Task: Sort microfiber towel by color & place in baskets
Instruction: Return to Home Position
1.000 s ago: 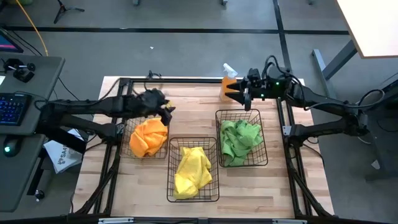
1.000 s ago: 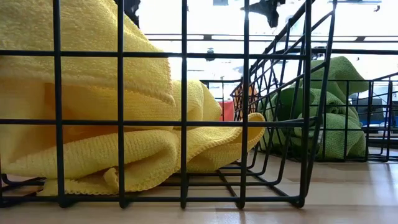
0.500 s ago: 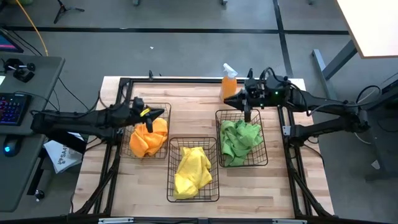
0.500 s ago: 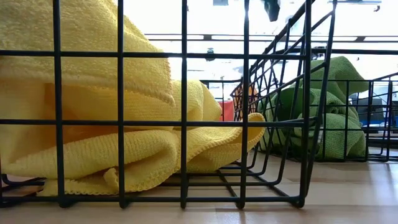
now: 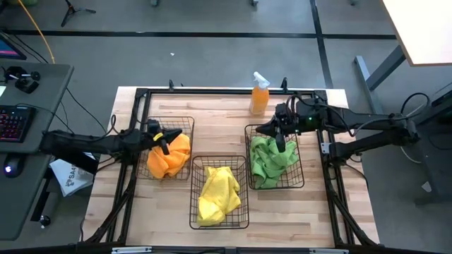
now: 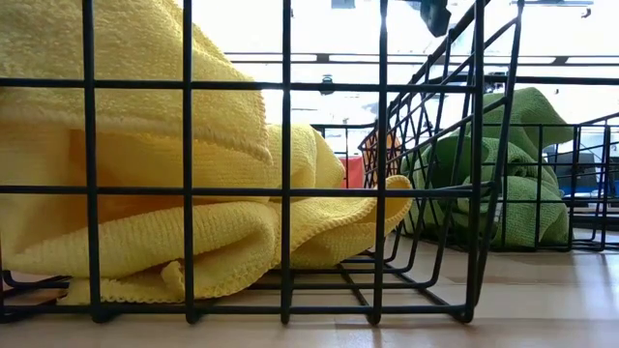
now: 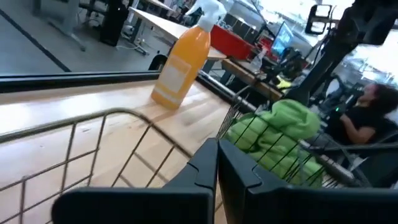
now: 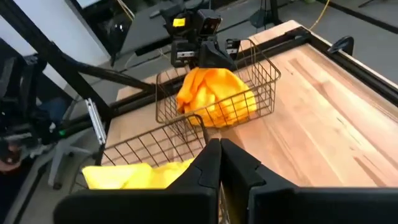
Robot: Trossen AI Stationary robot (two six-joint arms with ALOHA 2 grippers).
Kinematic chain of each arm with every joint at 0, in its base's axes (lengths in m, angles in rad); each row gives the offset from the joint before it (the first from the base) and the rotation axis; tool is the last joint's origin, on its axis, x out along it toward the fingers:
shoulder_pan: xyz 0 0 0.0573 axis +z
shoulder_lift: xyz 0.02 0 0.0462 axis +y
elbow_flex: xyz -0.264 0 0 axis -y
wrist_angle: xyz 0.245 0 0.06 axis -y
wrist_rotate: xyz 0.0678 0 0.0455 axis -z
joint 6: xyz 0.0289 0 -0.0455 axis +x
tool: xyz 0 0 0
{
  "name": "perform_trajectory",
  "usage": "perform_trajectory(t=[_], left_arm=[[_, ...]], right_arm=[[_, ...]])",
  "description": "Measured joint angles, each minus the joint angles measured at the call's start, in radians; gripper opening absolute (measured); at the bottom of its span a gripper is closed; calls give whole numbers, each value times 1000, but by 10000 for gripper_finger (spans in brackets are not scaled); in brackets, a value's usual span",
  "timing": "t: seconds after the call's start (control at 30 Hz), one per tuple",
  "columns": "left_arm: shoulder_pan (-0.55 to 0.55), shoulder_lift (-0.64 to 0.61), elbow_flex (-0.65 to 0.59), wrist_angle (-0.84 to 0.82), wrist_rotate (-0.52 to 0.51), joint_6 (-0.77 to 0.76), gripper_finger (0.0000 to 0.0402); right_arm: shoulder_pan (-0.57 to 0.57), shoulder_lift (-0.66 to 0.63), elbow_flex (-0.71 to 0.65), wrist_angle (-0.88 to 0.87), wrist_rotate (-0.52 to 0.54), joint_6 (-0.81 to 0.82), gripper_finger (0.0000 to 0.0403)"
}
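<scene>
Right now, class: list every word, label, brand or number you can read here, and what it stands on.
On the orange plastic spray bottle with white trigger: a pale label, print too blurred to read.
On the white printed sheet, high view: dark lettering too small to read.
Nothing else legible.

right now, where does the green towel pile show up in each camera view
High view: green towels in the right-hand basket.
Low view: at the right, behind the near mesh.
Left wrist view: heaped in their wire basket, near the orange spray bottle.
Right wrist view: not in it.
Shared landmark: the yellow towel in the neighbouring basket shows in the high, low and right wrist views.
</scene>
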Motion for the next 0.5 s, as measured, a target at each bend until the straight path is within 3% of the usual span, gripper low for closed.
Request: perform_trajectory(t=[0.17,0.3,0.37,0.5], left_arm=[[0,-39,-16,-9,33,74,0],[0,-41,-16,7,39,47,0],[0,-42,-16,7,39,38,0],[0,-41,-16,-7,39,38,0]], right_arm=[[1,-1,-7,-56,-30,-72,1],[-12,-33,-68,-9,-104,-12,0],[-18,-70,-116,19,-160,8,0],[-36,-205,-218,-9,-173,26,0]])
